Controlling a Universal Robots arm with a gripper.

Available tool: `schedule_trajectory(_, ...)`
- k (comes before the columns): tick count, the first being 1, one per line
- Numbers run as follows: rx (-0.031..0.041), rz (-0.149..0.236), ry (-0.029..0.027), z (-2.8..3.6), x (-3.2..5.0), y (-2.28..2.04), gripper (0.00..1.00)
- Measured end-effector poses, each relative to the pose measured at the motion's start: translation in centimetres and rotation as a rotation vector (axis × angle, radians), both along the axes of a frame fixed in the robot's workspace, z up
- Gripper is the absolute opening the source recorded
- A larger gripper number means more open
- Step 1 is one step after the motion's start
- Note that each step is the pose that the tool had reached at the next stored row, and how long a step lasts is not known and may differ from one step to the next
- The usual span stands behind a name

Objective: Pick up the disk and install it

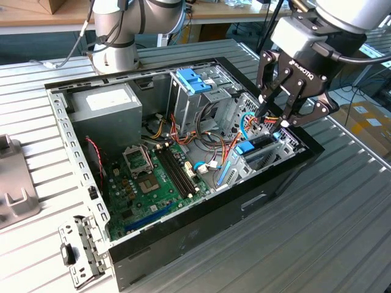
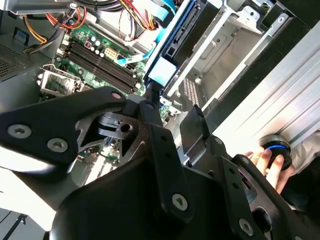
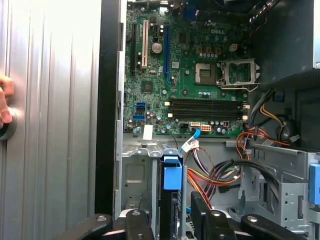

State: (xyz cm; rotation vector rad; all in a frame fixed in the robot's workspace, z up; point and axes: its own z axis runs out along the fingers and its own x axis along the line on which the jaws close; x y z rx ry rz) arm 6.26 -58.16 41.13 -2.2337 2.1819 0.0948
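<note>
end effector: jaws partly open and holding nothing. It hangs over the drive cage at the end of the case on the exterior view's right.
fingers: in the first wrist view one sits on each side of the disk, with a gap to it on both sides. Can't tell whether they are level with it or above it.
disk: stands on edge in the metal drive cage, against the case's end wall on the exterior view's right. Dark body, with its blue tab pointing toward the motherboard.
case: open black PC case lying on its side in the middle of the bench.
motherboard: flat on the case floor, just beside the cage.
power supply: grey box in the case's far corner on the exterior view's left.
light-blue bracket: on top of the other drive cage at the case's far edge.
cables: red, yellow and black bundle next to the disk.
person's hand: rests on a round button on the bench, outside the case.
</note>
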Motion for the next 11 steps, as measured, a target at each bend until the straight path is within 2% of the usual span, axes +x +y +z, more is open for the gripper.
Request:
schedule_trajectory(2,0.0,0.0,0.0,-0.04,0.0,0.0,0.3)
schedule_trajectory(3,0.0,0.0,-0.0001,-0.06,0.0,0.0,0.3)
schedule_trajectory(4,0.0,0.0,0.0,-0.08,0.0,0.0,0.18)
schedule_trajectory(5,0.0001,0.0,0.0,-0.1,0.0,0.0,0.12)
schedule_trajectory(11,0.0,0.0,0.0,-0.2,0.0,0.0,0.11)
